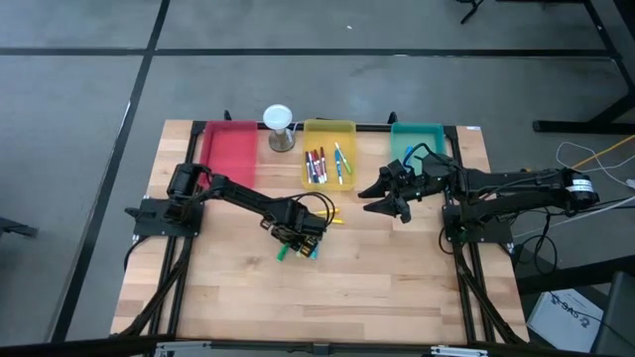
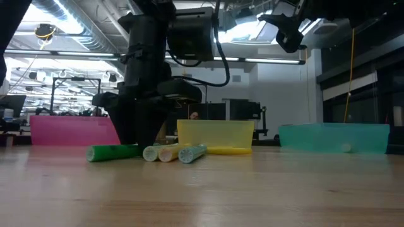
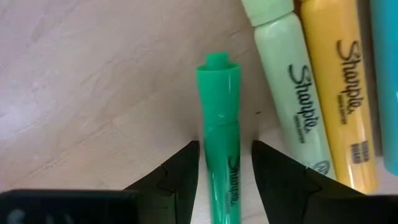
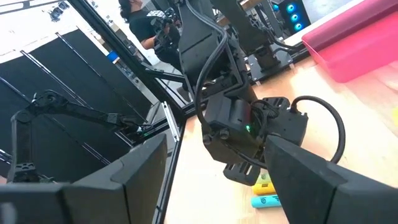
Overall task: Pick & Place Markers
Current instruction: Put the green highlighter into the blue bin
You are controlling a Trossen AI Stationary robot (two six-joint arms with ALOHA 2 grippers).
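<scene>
The left gripper is resting low over the middle of the wooden table, and its body is covering most of the marker cluster in the high view. Its fingers are standing partly open on either side of a green marker; in the left wrist view they are sitting just beside the barrel, and contact cannot be confirmed. The lower end of this marker is cut off at the frame edge.

Beside it, a pale green marker and a yellow-orange marker are lying parallel and touching, both cut off at the frame edge. A teal strip at the frame edge cannot be identified. In the low view four marker ends are lying on the table under the left arm.

The right gripper is hovering well above the table, in front of the teal tray, with its fingers spread wide and holding nothing.

The yellow tray is holding several markers, red-and-white ones alongside blue and green ones; the exact count is hard to make out. No contents are showing in the red tray. The near part of the teal tray is hidden by the right arm. An hourglass-like object is standing between the red and yellow trays.
</scene>
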